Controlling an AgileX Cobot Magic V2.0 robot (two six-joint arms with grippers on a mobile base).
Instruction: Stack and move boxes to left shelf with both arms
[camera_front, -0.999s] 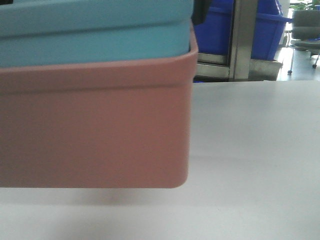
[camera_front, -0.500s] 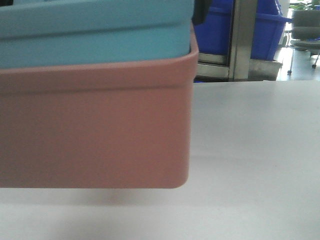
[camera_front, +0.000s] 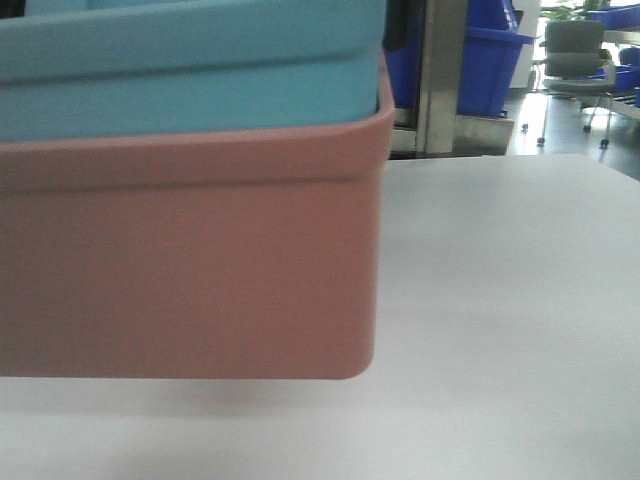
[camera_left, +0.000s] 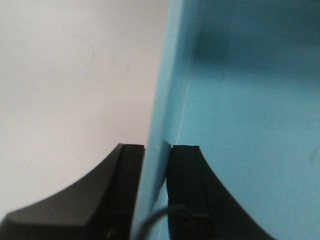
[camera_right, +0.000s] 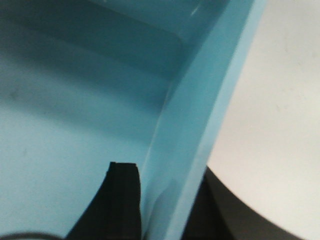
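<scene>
Left gripper (camera_left: 158, 150) is clamped on the blue bin (camera_left: 240, 100): the jaws are narrowed to wall thickness, with one finger (camera_left: 125, 190) on the outer face of the wall and the other on the inner face. The bin's inside is seen on the inner-finger side, and the white table (camera_left: 70, 90) lies beyond the outer finger. Right gripper (camera_right: 165, 172) is closed the same way on the opposite wall of that bin, with one finger (camera_right: 122, 200) inside, the other outside, and the rim pinched between them; table is seen past the outer finger there too. In the front view the blue bin is nested in the pink bin (camera_front: 190, 270), its upper part standing proud of the pink rim. The pink bin is gripped by neither gripper in the wrist views. A shadow band is seen under the pink bin's bottom edge; whether it touches the table cannot be told. Beyond the stack, past the table's far edge, dark blue bins (camera_front: 490, 70), a steel post (camera_front: 440, 75) and a chair (camera_front: 575, 55) are seen.
</scene>
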